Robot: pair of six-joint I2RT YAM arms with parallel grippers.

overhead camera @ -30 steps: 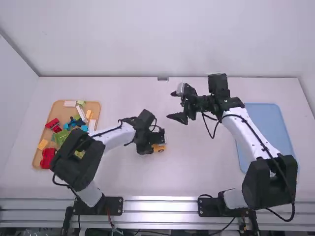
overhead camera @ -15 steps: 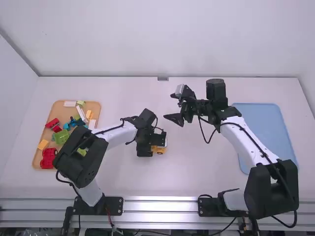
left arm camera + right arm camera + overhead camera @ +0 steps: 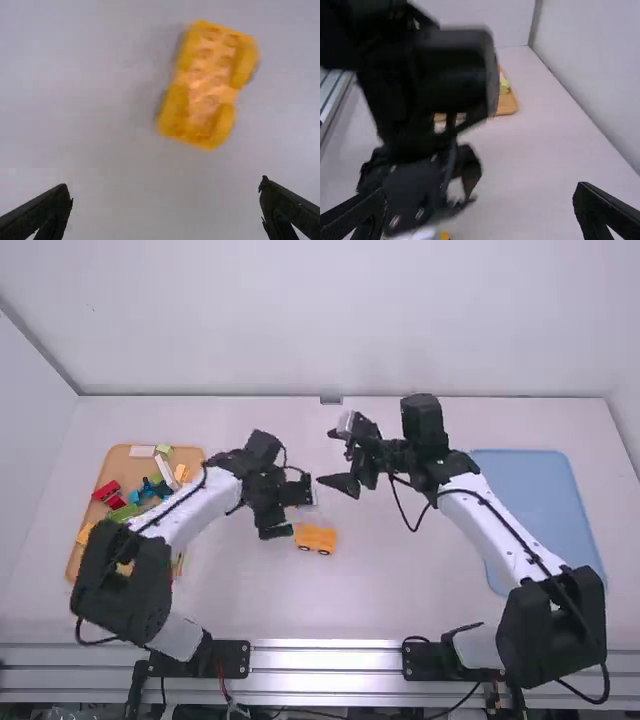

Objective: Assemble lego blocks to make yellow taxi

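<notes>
orange-yellow and studded, the wheeled block [image 3: 316,539] sits upright on the white table [image 3: 400,590], its fine detail smeared in the left wrist view, where the studs run into soft blots. the wheels show dark along one side in the high view. the left gripper [image 3: 290,511] is just beside it in that view, the block lying to its right and a bit nearer the arm bases; in the left wrist view it rests beyond the fingertips, apart from both, and the two fingers stand wide apart. the right gripper [image 3: 335,458] hangs farther up the table, its fingers wide apart as well, with the block near it but well clear of its tips. in the right wrist view the left arm [image 3: 427,75] is a big dark blur, covering much of the tan tray [image 3: 509,107], and by its lower end only a scrap of yellow peeks out, too cut off to make out properly. the high view has that arm lying across the tray's near corner too, so some of the coloured blocks there are hidden. off right lies a blue tray [image 3: 540,500], partly behind the right arm [image 3: 495,525].
</notes>
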